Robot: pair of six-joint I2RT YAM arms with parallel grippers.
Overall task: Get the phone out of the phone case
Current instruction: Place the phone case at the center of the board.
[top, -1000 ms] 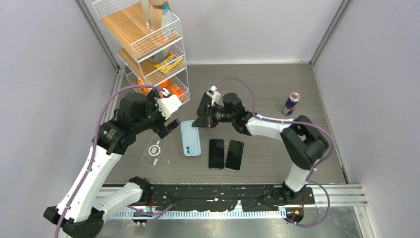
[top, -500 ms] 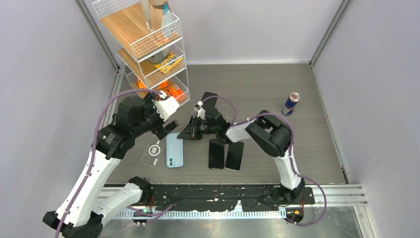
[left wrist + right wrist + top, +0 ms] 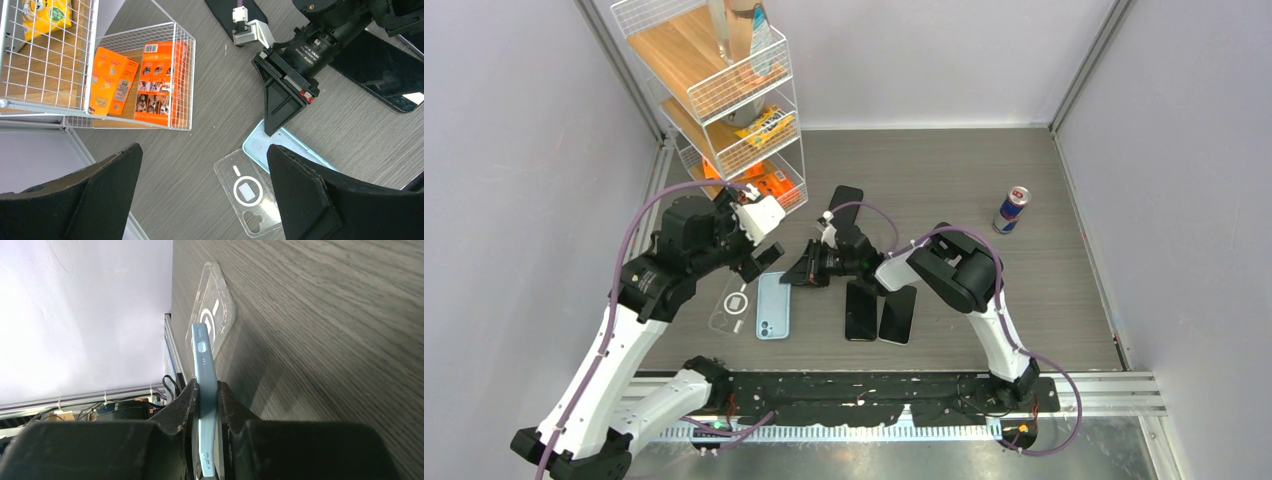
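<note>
Right gripper (image 3: 206,390) is clamped on the blue phone (image 3: 773,310) by its thin end. It's held tilted just over the table (image 3: 1044,290), just beside the clear case (image 3: 732,303). Left gripper (image 3: 202,150) hangs wide open. Looks rigid, slick and light, so I'd pinch the long edges.

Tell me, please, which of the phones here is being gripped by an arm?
The light blue phone, pinched at one end by the right gripper; the three black phones lie flat with no gripper on them.
</note>
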